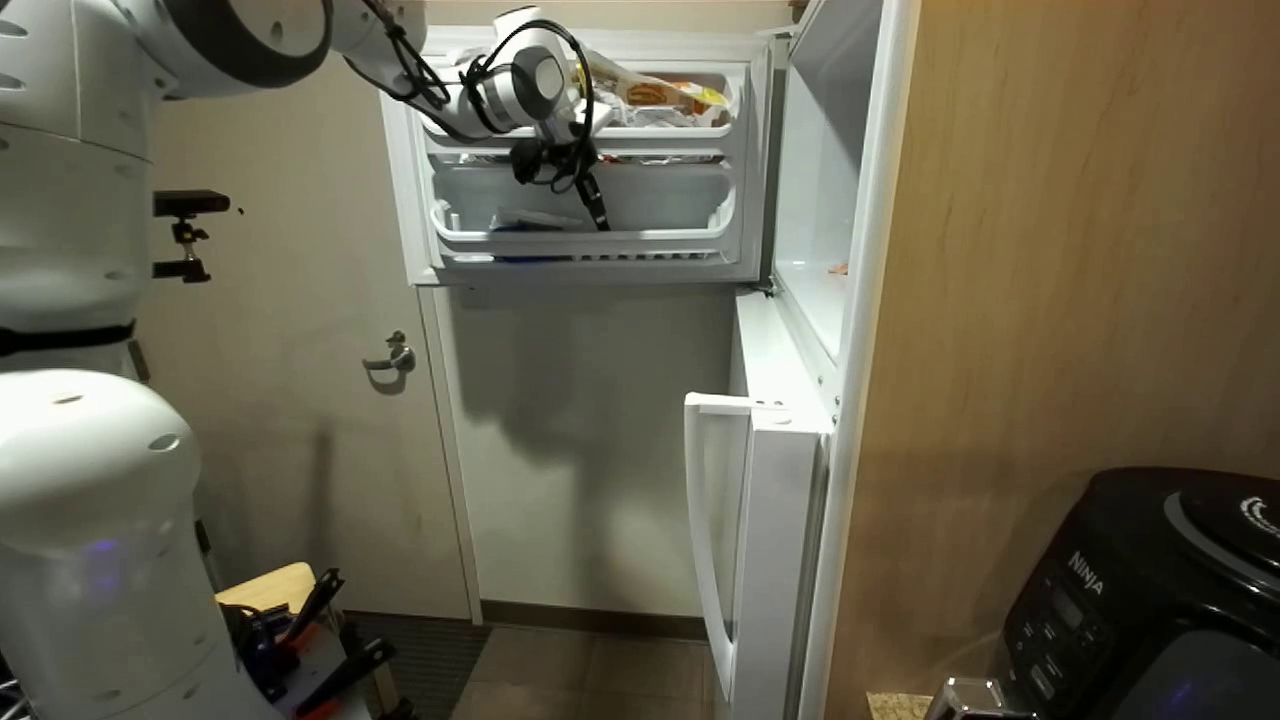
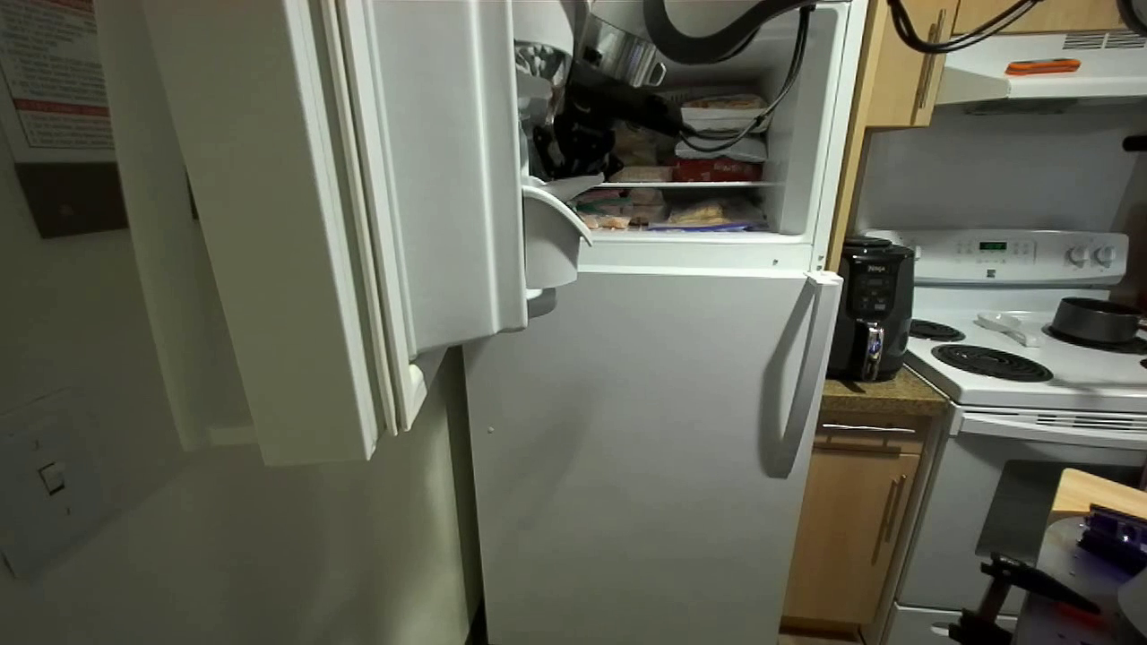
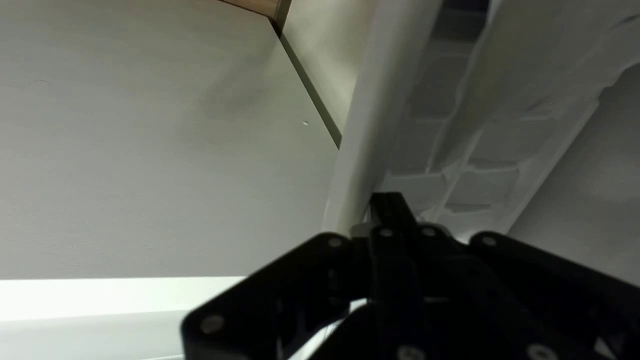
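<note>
My gripper (image 1: 602, 222) points down at the lower shelf (image 1: 665, 238) of the open white freezer door (image 1: 590, 272). In the wrist view the black fingertips (image 3: 387, 196) are pressed together with nothing visible between them. They sit beside the inner side of the pale shelf wall (image 3: 380, 115); whether they touch it I cannot tell. A flat packet (image 1: 535, 219) lies in the lower shelf, left of the fingers in an exterior view. Food bags (image 1: 655, 95) fill the upper shelf. In an exterior view the gripper (image 2: 573, 148) is dark and partly hidden near the shelf's curved end (image 2: 551, 235).
The freezer compartment (image 2: 793, 134) holds several food packages (image 2: 708, 212). The lower fridge door (image 2: 627, 430) is shut, with a long handle (image 2: 806, 376). A black air fryer (image 1: 1140, 600) stands on the counter beside a stove (image 2: 1030, 358). A wall stands behind the freezer door.
</note>
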`<state>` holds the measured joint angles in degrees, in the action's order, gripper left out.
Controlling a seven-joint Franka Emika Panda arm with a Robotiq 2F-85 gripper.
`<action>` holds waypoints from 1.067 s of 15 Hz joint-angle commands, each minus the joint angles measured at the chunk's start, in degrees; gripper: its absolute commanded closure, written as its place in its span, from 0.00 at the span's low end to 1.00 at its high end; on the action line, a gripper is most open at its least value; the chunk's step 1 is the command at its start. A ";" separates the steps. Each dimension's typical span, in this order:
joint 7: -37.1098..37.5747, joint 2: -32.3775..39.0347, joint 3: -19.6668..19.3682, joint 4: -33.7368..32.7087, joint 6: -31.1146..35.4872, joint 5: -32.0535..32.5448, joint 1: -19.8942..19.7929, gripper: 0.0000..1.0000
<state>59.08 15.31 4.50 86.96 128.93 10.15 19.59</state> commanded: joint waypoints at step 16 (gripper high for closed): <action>5.89 -15.31 -0.15 21.89 15.86 2.25 -4.53 1.00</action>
<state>60.80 6.66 3.83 102.80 143.87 10.38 16.28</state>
